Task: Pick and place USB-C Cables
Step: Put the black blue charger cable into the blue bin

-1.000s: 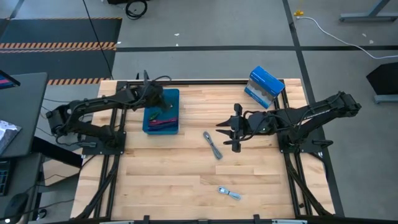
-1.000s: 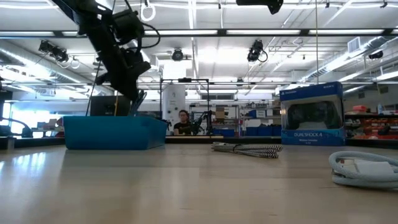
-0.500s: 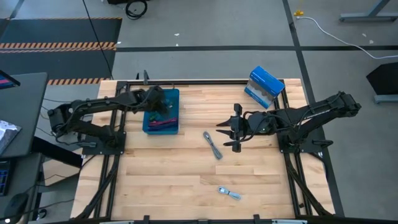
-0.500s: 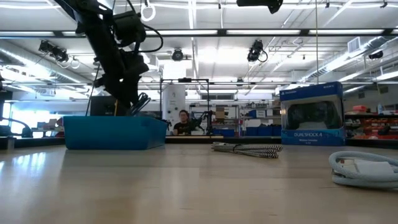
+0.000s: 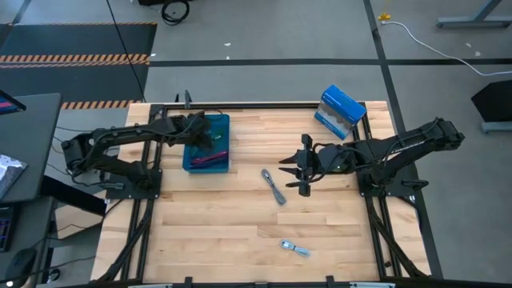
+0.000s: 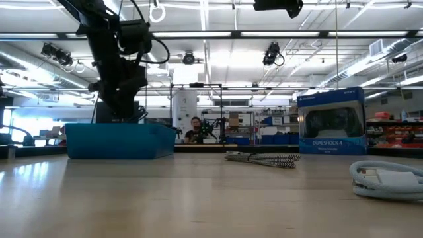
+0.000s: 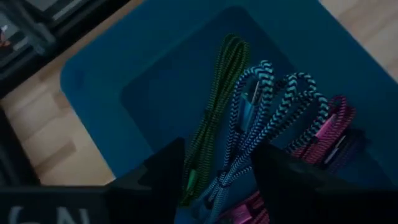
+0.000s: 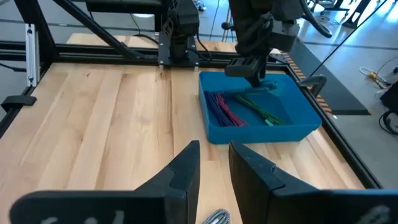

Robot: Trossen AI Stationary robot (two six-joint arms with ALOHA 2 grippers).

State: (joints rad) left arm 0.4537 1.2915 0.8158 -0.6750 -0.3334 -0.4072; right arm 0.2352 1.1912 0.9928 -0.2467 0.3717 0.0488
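"DUALSHOCK 4" marks the box (image 6: pixel 330 122) at the counter's (image 5: pixel 240 232) far edge; left gripper (image 7: pixel 214 168), jaws apart, hangs above the tray (image 5: pixel 227 122); right gripper (image 8: pixel 214 163), jaws narrow, hovers mid-counter.

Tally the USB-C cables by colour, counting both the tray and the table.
dark green cable: 1
teal cable: 1
magenta cable: 1
purple cable: 1
grey cable: 1
pale blue-silver cable: 1
Total: 6
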